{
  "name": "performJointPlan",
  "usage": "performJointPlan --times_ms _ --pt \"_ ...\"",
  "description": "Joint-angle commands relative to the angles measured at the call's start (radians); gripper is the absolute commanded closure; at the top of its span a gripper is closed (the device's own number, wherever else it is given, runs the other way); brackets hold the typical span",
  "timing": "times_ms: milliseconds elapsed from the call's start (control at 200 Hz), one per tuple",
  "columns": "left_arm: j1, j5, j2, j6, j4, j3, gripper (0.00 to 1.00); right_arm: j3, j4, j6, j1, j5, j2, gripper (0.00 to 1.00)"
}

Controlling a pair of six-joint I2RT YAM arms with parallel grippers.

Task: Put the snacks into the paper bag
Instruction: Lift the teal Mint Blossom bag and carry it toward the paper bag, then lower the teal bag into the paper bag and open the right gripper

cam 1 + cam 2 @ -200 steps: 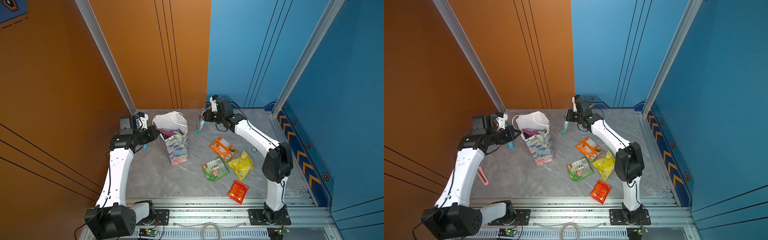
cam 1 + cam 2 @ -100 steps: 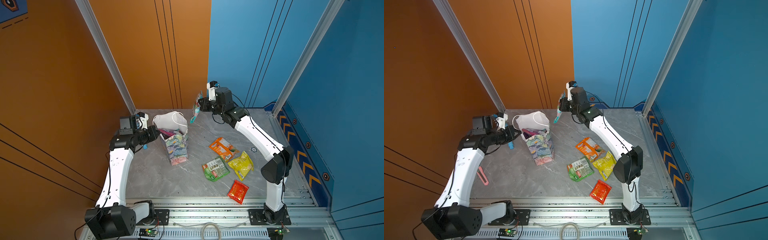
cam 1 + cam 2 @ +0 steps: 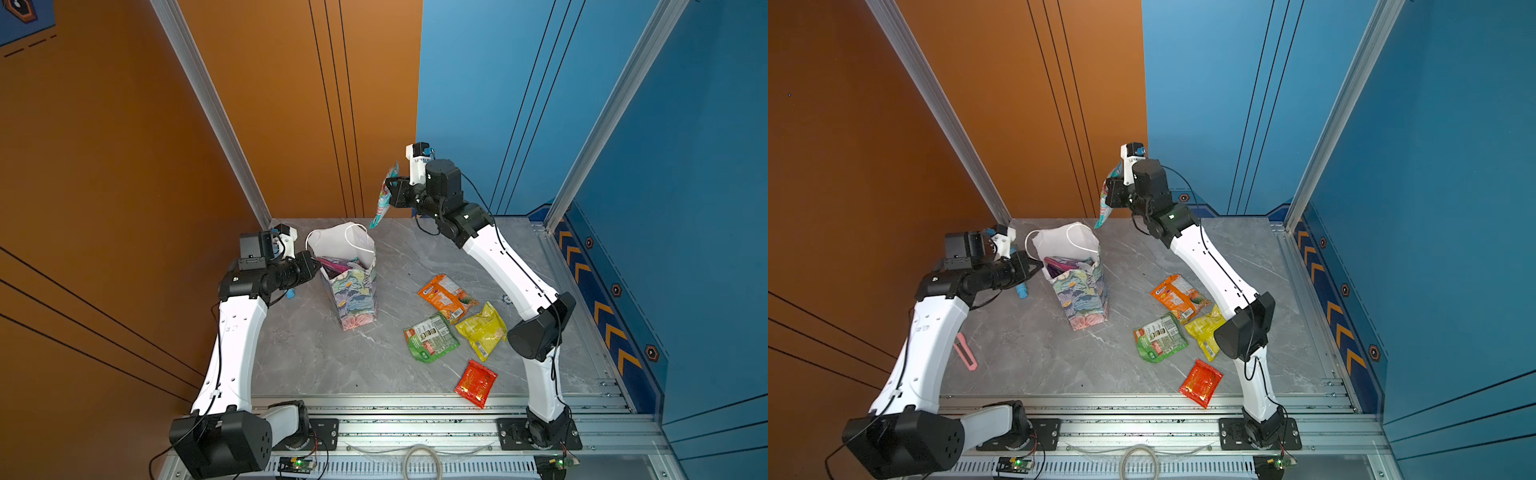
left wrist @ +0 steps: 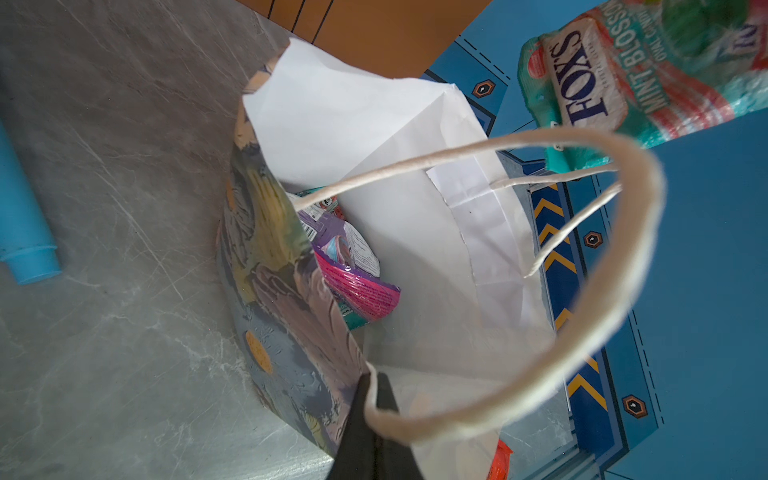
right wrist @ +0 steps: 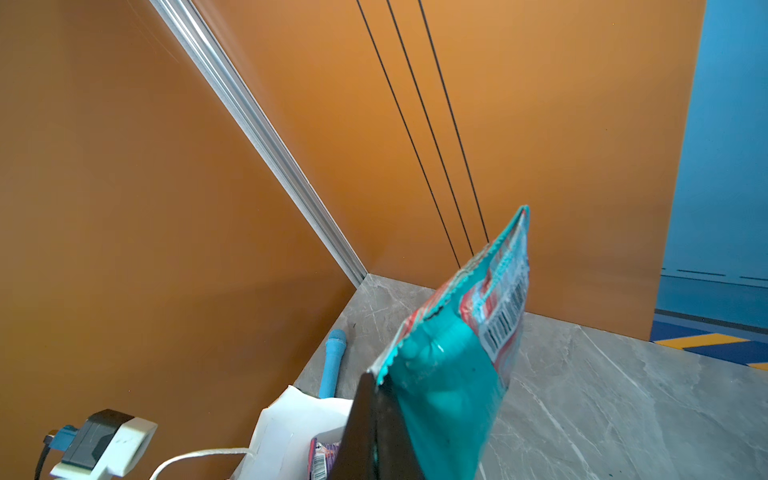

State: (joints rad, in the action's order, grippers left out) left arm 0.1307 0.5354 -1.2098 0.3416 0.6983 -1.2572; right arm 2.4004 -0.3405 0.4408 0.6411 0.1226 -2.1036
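Observation:
The floral paper bag (image 3: 353,286) (image 3: 1084,291) stands upright with its white mouth open. My left gripper (image 3: 316,270) (image 4: 371,384) is shut on the bag's near rim, beside a cord handle. A purple packet (image 4: 357,274) lies inside. My right gripper (image 3: 392,193) (image 5: 376,386) is shut on a teal FOX'S packet (image 3: 383,199) (image 4: 623,70) (image 5: 453,382), which hangs in the air behind and above the bag's far right corner. Orange (image 3: 446,296), green (image 3: 430,337), yellow (image 3: 484,330) and red (image 3: 476,382) snacks lie on the table to the right.
A light-blue stick (image 3: 1022,291) (image 4: 20,216) lies just left of the bag, under my left wrist. A pink object (image 3: 965,351) lies by the left arm. Orange and blue walls close the back and sides. A metal rail (image 3: 415,405) runs along the front.
My right arm has lifted the teal packet off table height and carried it up and leftward toward the bag. The left arm and the bag have not moved.

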Motion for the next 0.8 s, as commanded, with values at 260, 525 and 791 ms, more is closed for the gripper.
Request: performJointPlan --times_ms 260,525,791 --pt "0.003 0.048 0.015 -0.003 -0.028 0.005 1.0 0.095 0.133 -0.024 0.052 -0.01 -0.034 1.0" --pt "0.004 0.046 0.02 -0.003 -0.028 0.008 1.0 0.161 0.156 -0.025 0.117 0.042 -0.074 1.0" --pt "0.005 0.046 0.025 -0.001 -0.028 0.007 1.0 0.161 0.087 -0.05 0.145 0.153 -0.076 1.0"
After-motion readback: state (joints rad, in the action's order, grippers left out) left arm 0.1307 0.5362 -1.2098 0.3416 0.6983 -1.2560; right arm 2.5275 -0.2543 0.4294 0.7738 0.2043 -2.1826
